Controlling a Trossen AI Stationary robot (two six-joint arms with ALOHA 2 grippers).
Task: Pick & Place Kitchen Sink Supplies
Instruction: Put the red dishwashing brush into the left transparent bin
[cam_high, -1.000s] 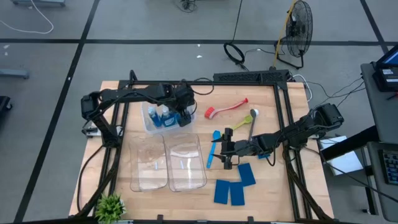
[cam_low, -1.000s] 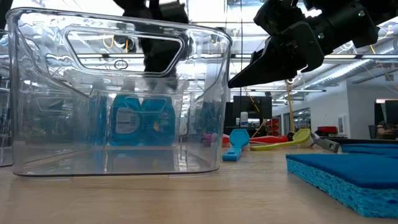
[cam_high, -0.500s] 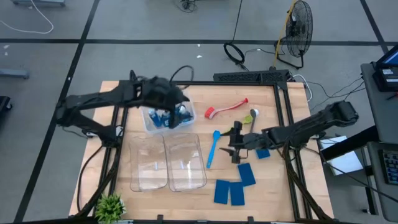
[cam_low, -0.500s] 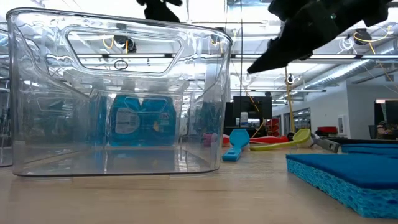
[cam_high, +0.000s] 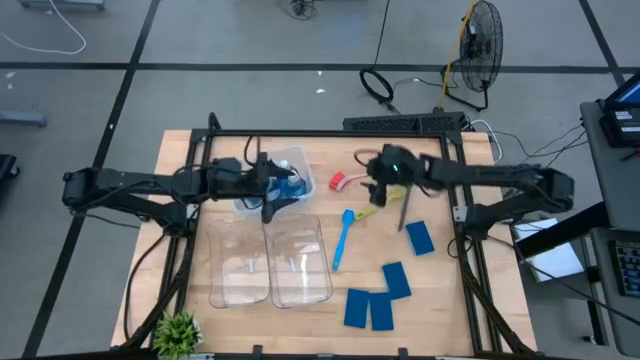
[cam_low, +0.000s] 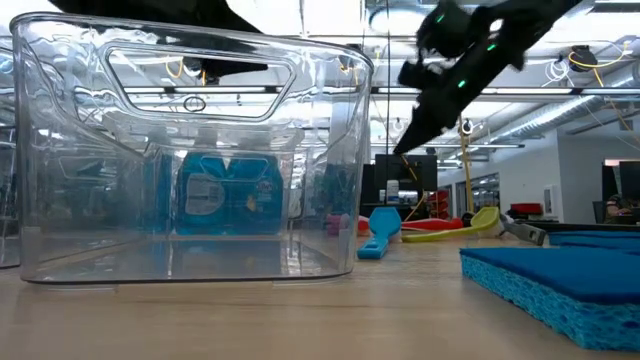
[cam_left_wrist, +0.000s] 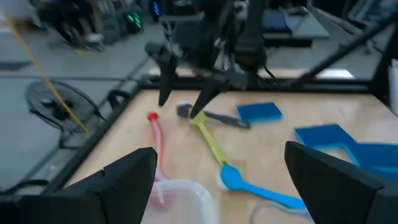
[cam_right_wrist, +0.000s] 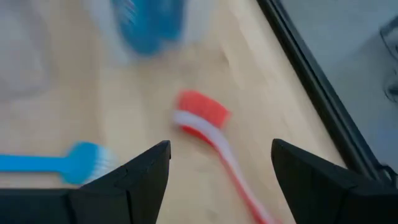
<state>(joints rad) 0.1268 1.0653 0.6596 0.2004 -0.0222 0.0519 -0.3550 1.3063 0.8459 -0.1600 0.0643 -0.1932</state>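
Fingers of my right gripper (cam_high: 368, 192) hang parted and empty above the red brush (cam_right_wrist: 208, 132), probably next to descend and clamp its handle.

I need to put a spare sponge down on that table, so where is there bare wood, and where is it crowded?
Bare wood lies at the near right corner, right of the three blue sponges, and between the potted plant and those sponges, in front of the two clear bins. Crowded: the middle, where the blue brush, red brush and right claw sit.
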